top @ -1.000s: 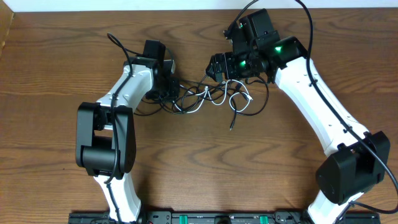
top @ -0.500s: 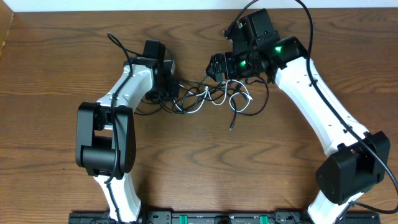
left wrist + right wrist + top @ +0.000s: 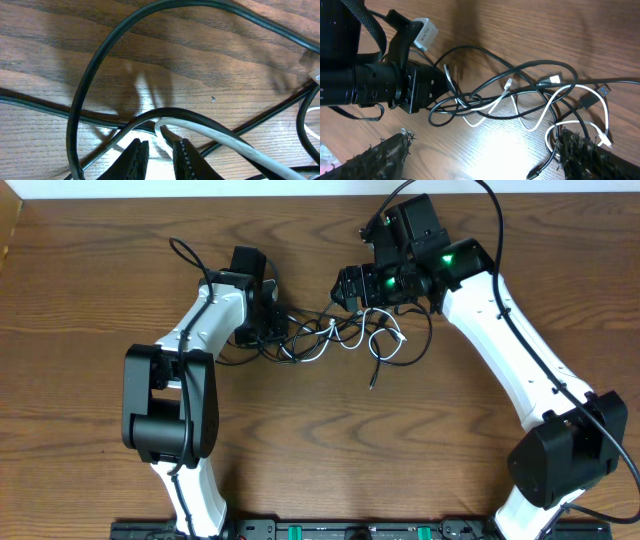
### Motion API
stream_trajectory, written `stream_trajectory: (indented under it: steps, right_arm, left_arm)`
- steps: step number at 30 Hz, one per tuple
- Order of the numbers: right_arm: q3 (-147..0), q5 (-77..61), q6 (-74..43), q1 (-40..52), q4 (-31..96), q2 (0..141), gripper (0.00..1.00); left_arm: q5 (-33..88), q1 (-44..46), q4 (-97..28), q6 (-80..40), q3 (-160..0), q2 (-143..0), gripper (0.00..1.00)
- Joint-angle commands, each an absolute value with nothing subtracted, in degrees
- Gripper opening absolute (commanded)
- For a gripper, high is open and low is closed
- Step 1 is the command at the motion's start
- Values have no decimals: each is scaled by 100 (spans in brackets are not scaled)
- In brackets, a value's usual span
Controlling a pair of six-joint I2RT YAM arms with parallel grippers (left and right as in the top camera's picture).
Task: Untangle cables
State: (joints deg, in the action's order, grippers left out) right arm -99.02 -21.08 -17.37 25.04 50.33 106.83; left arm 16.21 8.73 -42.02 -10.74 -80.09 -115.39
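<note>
The cables point(image 3: 345, 335) lie as a knot of thin black cords and a white cord point(image 3: 312, 356) on the wooden table, between the two arms. My left gripper point(image 3: 272, 330) is down at the knot's left end. In the left wrist view its fingers point(image 3: 137, 160) stand a narrow gap apart over the cords. A white cord point(image 3: 225, 137) curls down toward that gap and a black cord point(image 3: 82, 100) loops above. My right gripper point(image 3: 487, 160) hangs wide open over the knot's right side, with nothing between its fingers. A white loop point(image 3: 555, 132) lies by its right finger point(image 3: 590, 155).
One black cord runs out of the knot to a plug end point(image 3: 372, 385) toward the near side. The left arm's black wrist point(image 3: 370, 85) fills the right wrist view's left side. The table's far edge point(image 3: 200, 198) meets a white wall.
Almost nothing has moved. The thick lead looping off the left arm has shifted slightly to the left.
</note>
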Motion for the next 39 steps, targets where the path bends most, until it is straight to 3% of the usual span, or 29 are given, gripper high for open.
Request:
stream_trajectory:
  steps: [1, 18, 19, 20, 21, 25, 39]
  right_arm:
    - [-9953, -2141, -1667, 2523, 5041, 10676, 92]
    - [-9953, -2139, -1632, 2523, 5024, 10676, 92]
    - [-9953, -2139, -1601, 2523, 5033, 10676, 92]
    - [-9953, -2141, -1573, 2523, 5037, 10676, 92]
    - [-9953, -2139, -1575, 2523, 5041, 10676, 92]
    - [-9953, -2139, -1559, 2523, 5035, 10676, 93]
    - [-9953, -2488, -1562, 2718, 5015, 10678, 96]
  left_arm:
    - [1640, 886, -4233, -1284, -7990, -11572, 23]
    - [1538, 1155, -3299, -1577, -7404, -11574, 23]
    - [1540, 1155, -3256, -1577, -7404, -11574, 21]
    - [1538, 1155, -3229, -1577, -7404, -11574, 11]
    - [1538, 1155, -3203, -1577, -7404, -11574, 8]
    - [1546, 1155, -3288, -1577, -7443, -11513, 8]
    - [2163, 1157, -3483, -1800, -7760, -9472, 7]
